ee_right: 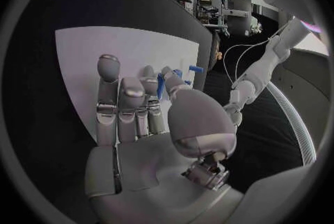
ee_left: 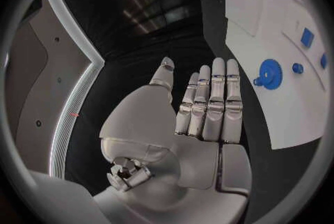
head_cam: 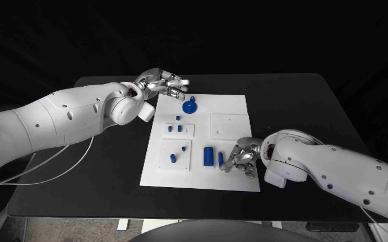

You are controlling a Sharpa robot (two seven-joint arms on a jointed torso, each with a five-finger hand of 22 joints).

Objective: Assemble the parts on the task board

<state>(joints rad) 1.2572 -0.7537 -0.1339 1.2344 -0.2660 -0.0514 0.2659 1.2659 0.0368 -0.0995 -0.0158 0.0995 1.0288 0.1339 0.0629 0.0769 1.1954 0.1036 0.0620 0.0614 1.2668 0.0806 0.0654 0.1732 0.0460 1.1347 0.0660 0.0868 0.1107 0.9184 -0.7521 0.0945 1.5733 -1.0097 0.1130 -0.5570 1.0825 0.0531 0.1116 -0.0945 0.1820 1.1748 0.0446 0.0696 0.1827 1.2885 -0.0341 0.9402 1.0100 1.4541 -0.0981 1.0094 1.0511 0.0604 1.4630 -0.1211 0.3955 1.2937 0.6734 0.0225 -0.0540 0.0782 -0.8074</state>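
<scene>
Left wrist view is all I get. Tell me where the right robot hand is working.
Observer: Head view puts the right robot hand over the task board's near right corner, fingers pointing down.
Operator: Name what is beside it.
Observer: A blue cylinder lies toward the board's middle from its fingertips, with a thinner blue piece closer to them.
Operator: Say whether it holds anything.
Observer: Right wrist view shows blue between its thumb and fingers, but I cannot tell whether that is gripped.
</scene>
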